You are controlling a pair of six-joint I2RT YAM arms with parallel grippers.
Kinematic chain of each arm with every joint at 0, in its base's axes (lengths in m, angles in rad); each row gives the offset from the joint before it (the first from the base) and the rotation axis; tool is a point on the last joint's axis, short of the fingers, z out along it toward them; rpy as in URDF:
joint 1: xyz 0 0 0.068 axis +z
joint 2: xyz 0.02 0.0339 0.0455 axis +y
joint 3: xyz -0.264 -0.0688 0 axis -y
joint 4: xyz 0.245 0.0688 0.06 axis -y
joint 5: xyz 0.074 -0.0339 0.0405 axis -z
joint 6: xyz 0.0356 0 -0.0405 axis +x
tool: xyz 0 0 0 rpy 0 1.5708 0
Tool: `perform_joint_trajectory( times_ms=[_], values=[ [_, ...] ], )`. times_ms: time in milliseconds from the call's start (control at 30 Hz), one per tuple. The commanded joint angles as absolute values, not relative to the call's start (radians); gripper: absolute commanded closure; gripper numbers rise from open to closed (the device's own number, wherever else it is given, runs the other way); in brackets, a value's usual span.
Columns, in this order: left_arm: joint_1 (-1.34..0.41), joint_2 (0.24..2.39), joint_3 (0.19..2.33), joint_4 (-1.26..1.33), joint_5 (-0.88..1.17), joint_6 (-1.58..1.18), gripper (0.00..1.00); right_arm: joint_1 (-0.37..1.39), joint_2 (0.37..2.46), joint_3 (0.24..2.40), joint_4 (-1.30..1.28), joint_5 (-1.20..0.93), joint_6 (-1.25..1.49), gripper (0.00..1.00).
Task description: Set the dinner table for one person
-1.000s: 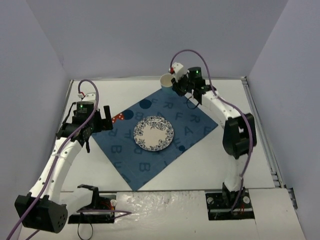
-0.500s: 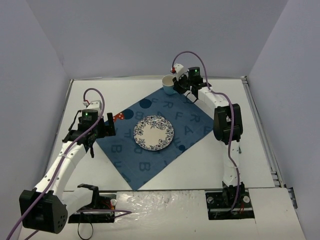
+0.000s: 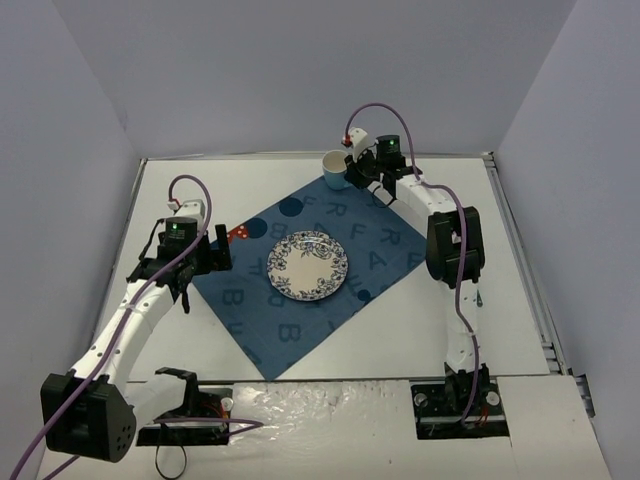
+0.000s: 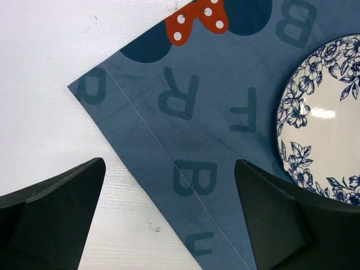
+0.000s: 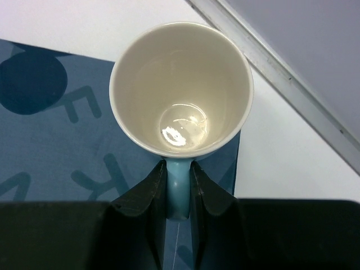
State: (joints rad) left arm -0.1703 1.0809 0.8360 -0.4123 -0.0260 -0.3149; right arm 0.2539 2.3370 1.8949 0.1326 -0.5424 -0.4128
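Observation:
The white dinner table [image 3: 180, 180] carries a blue letter-printed placemat [image 3: 320, 290] set as a diamond, with a blue-and-white floral plate [image 3: 307, 265] at its middle. My right gripper [image 5: 179, 191] is shut on the light blue handle of a mug [image 5: 181, 90], white inside, held upright over the placemat's far corner; it also shows in the top view [image 3: 335, 167]. My left gripper [image 4: 169, 214] is open and empty above the placemat's left edge [image 4: 140, 135], beside the plate [image 4: 323, 124]. In the top view the left gripper [image 3: 210, 250] is at the mat's left corner.
A metal rail [image 3: 520, 250] runs along the table's back edge and shows in the right wrist view [image 5: 281, 84]. Grey walls enclose the table on the back and both sides. A red spotted bow print [image 4: 197, 17] lies near the mat's left corner.
My right arm has pulled in and folded, carrying the mug slightly back at the mat's far corner. My left gripper has moved down a little toward the mat's edge.

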Motion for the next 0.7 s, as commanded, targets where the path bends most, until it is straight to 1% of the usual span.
perform_joint_trajectory(
  times_ms=[0,67,167,200,233,300,367,400,433,533,667],
  values=[
    [-0.166,1.077,0.856,-0.353,-0.017,-0.298,0.03,0.237,2.295,1.894,0.279,-0.582,-0.402,0.99],
    [-0.166,1.076,0.856,-0.35,-0.017,-0.296,0.03,0.234,2.298,1.886,0.281,-0.582,-0.396,0.94],
    [-0.166,1.073,0.859,-0.354,-0.013,-0.295,0.03,0.229,2.29,1.869,0.279,-0.578,-0.39,0.75],
    [-0.166,1.071,0.862,-0.357,-0.012,-0.295,0.03,0.228,2.284,1.856,0.279,-0.574,-0.39,0.65],
    [-0.166,1.07,0.864,-0.362,-0.011,-0.295,0.03,0.226,2.273,1.85,0.279,-0.569,-0.388,0.6],
    [-0.166,1.063,0.881,-0.378,-0.011,-0.295,0.03,0.214,2.223,1.81,0.28,-0.554,-0.369,0.45],
    [-0.166,1.054,0.891,-0.394,-0.014,-0.293,0.03,0.204,2.183,1.787,0.276,-0.532,-0.353,0.38],
    [-0.166,1.05,0.905,-0.409,-0.019,-0.287,0.03,0.193,2.128,1.759,0.267,-0.514,-0.34,0.3],
    [-0.166,1.047,0.924,-0.429,-0.022,-0.281,0.03,0.179,2.064,1.719,0.255,-0.479,-0.321,0.26],
    [-0.166,1.046,0.962,-0.465,-0.018,-0.263,0.03,0.142,1.935,1.588,0.225,-0.383,-0.244,0.25],
    [-0.167,1.032,0.954,-0.473,-0.014,-0.245,0.03,0.076,1.804,1.429,0.202,-0.238,-0.102,0.25]
  ],
)
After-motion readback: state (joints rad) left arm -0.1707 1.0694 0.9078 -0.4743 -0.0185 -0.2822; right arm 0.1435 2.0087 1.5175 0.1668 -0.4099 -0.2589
